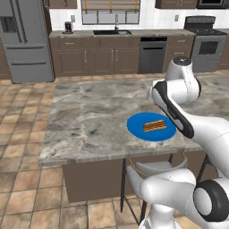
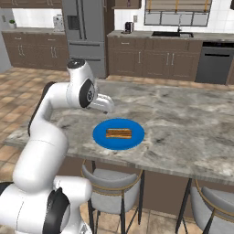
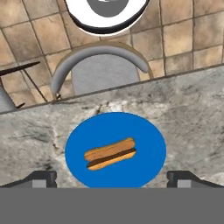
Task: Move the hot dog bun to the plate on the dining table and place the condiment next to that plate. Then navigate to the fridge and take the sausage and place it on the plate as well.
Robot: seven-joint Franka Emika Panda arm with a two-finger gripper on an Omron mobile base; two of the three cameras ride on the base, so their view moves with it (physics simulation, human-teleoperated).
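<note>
Because the small tan-orange split hot dog bun (image 3: pixel 110 153) with the dark stripe down its middle lay flat across the round bright blue plate (image 3: pixel 146 131), I judged the first part of my job done: it sat near the plate's centre, well inside the rim, where it could not roll off and where a sausage could later be laid beside or into it. That plate rested on the grey-beige veined marble table (image 1: pixel 89 116), close to the edge nearest my base and above the grey-seated stool (image 3: pixel 103 74), which kept it within easy reach of my arm. My gripper (image 3: pixel 112 179) hung over the plate with nothing between its two dark fingertips (image 3: pixel 41 178), which stood wide apart at either side of the plate, so I read it as open and empty. I held it high above the bun, not touching, which suited a release already made and left room to swing away. I could see no dark red-brown bottle on the marble around the plate, so the condiment looked to be the step in hand. Across the tiled floor stood the tall grey steel fridge (image 1: pixel 24 40), doors shut, well apart from the table.
</note>
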